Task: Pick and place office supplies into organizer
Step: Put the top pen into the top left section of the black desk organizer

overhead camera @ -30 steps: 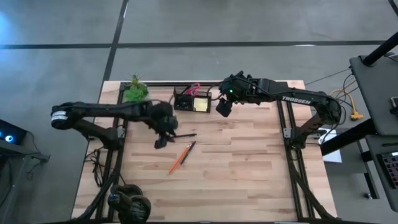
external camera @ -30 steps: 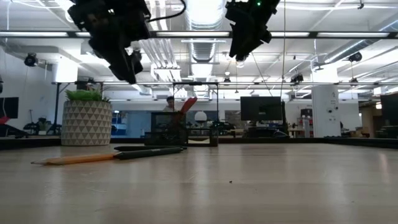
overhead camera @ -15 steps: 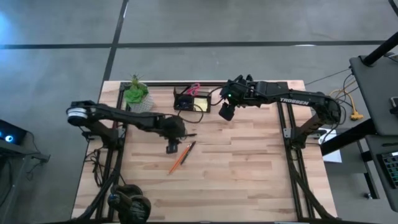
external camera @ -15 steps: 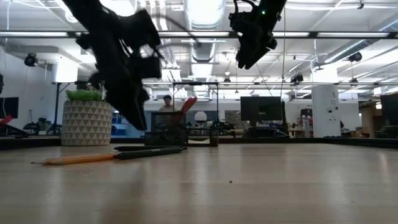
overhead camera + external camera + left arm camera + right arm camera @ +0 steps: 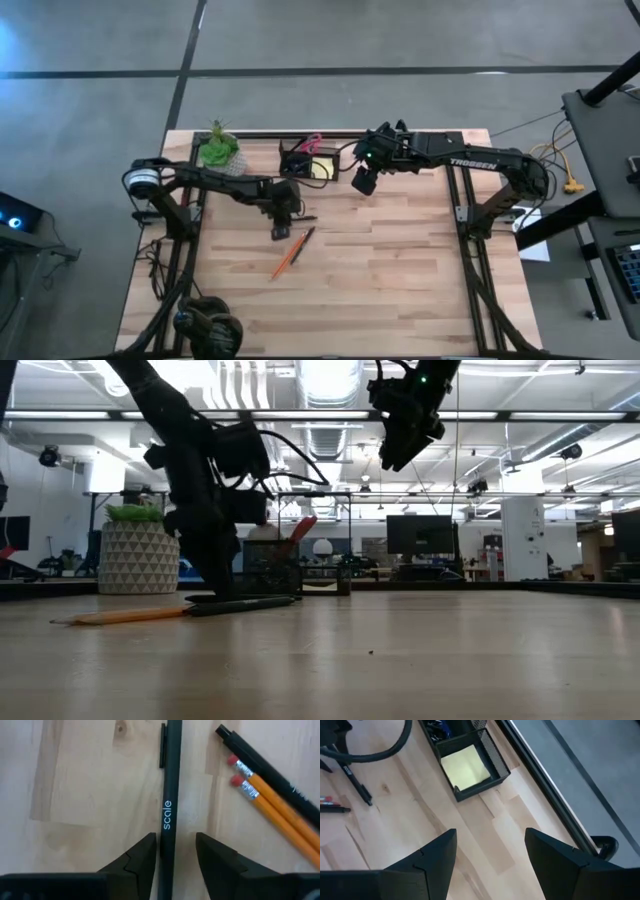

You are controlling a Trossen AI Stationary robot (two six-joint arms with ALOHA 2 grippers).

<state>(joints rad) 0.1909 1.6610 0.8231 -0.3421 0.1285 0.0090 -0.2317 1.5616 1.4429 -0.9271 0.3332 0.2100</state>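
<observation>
A black pen (image 5: pixel 169 795) marked "scale" lies flat on the wooden table; it also shows in the high view (image 5: pixel 305 217). My left gripper (image 5: pixel 176 852) is open, low over the pen and pointing down, with one finger on each side of the barrel (image 5: pixel 281 226). Two orange pencils (image 5: pixel 270 800) and another black pen (image 5: pixel 260 767) lie side by side close by. The black organizer (image 5: pixel 308 162) holds a yellow sticky-note pad (image 5: pixel 465 767) and red-handled scissors (image 5: pixel 312 142). My right gripper (image 5: pixel 362 180) is open and empty, high up beside the organizer. My left gripper comes from above with its fingers along the pen's barrel (image 5: pixel 167 845), one on each side. One finger (image 5: pixel 145 857) stands right against the barrel, and I cannot tell whether it touches. A strip of table shows between the pen and the other finger (image 5: pixel 212 855).
A green plant in a white pot (image 5: pixel 218 150) stands at the far left, next to the organizer. The pencils and second pen (image 5: pixel 292 252) lie slantwise just nearside of my left gripper. Bare wood stretches over the near and right parts of the table (image 5: pixel 400 280).
My left gripper has gone toward the table's right edge and come down from well above the table to just over the black pen. My right gripper has stayed high beside the organizer.
</observation>
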